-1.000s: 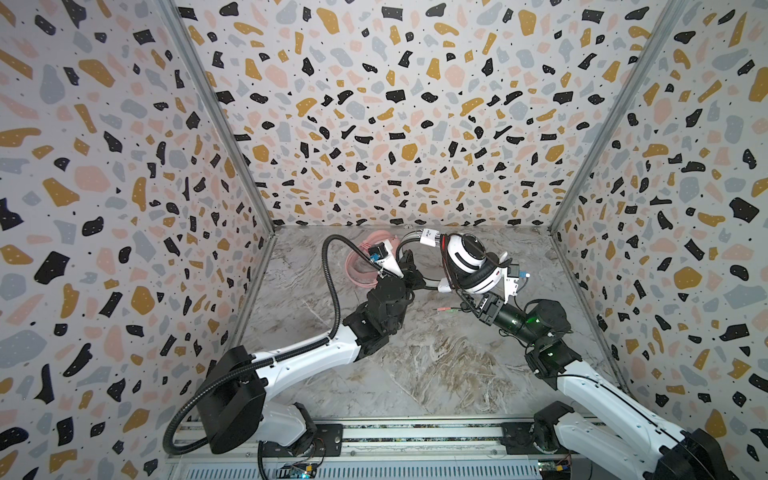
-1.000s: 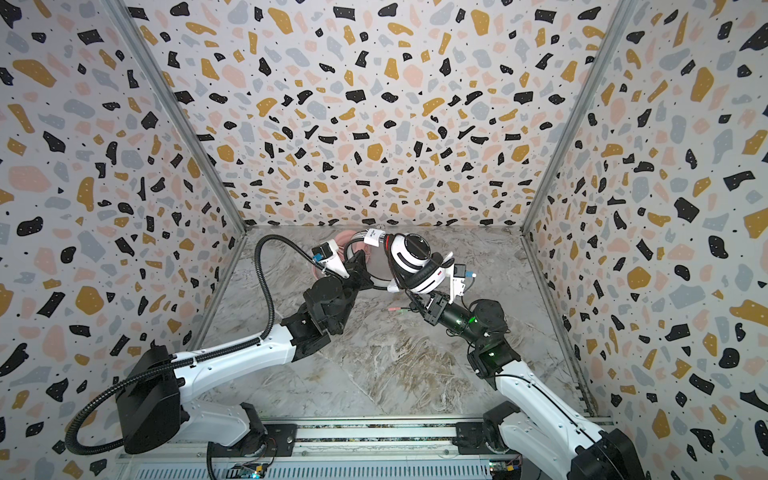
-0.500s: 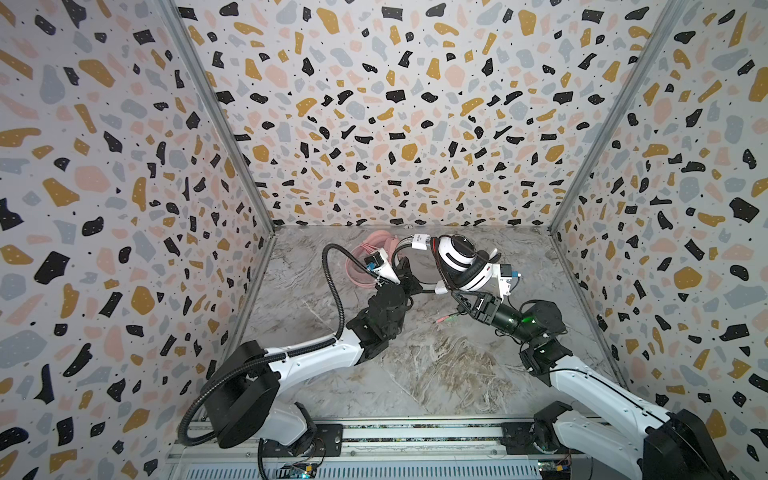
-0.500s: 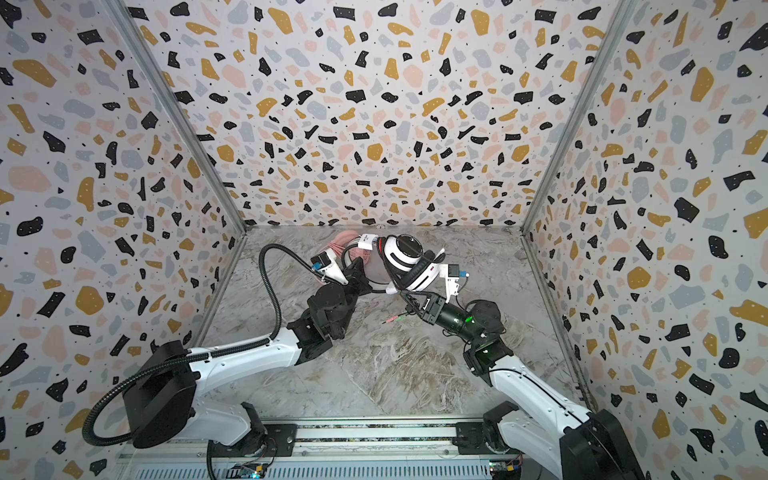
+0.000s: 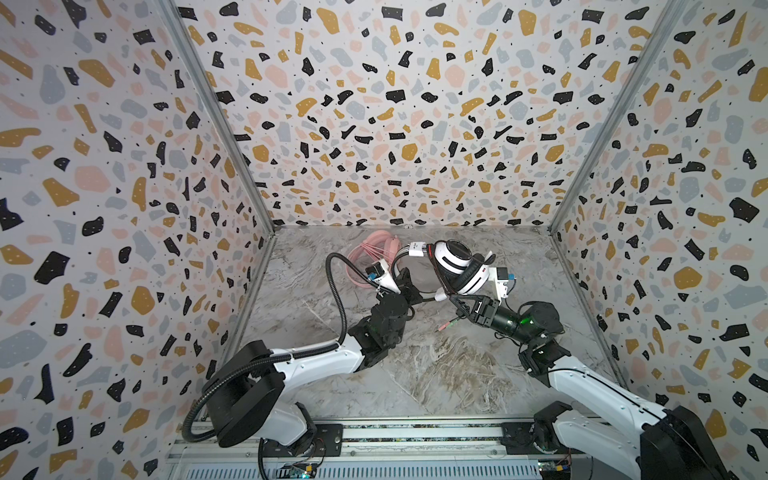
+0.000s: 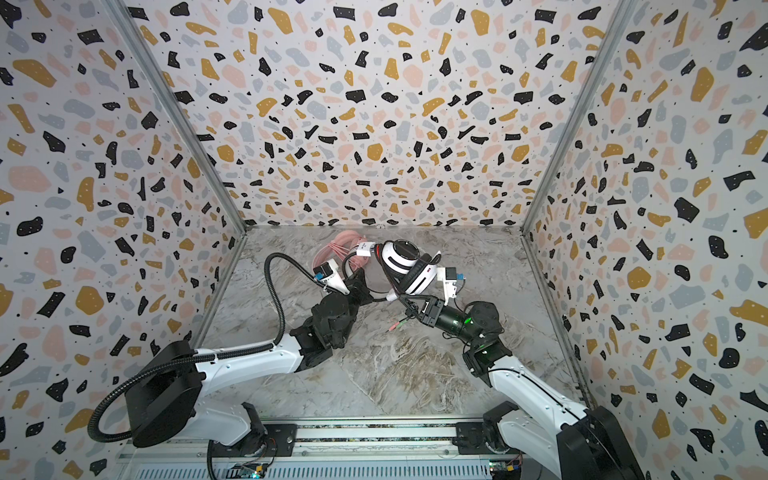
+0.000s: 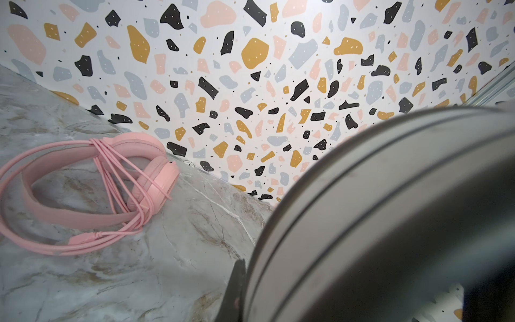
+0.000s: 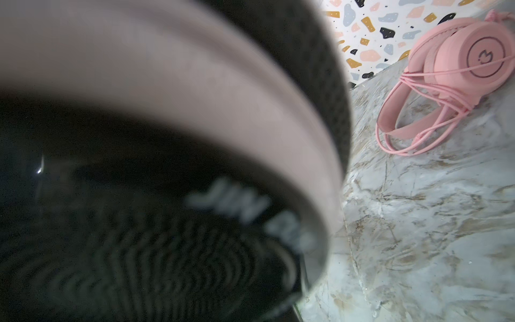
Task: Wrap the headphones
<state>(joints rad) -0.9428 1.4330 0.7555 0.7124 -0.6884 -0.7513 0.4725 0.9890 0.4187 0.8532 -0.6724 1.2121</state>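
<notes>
White-and-black headphones sit in left pincer, beside right pincer.

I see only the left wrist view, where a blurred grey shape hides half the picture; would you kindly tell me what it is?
Observer: It is the white-and-black headset, held up in the air.
Operator: What is holding it?
Observer: The left gripper, closed on its headband.
Operator: And what about the right gripper?
Observer: The right gripper is shut on the black cable.
</notes>
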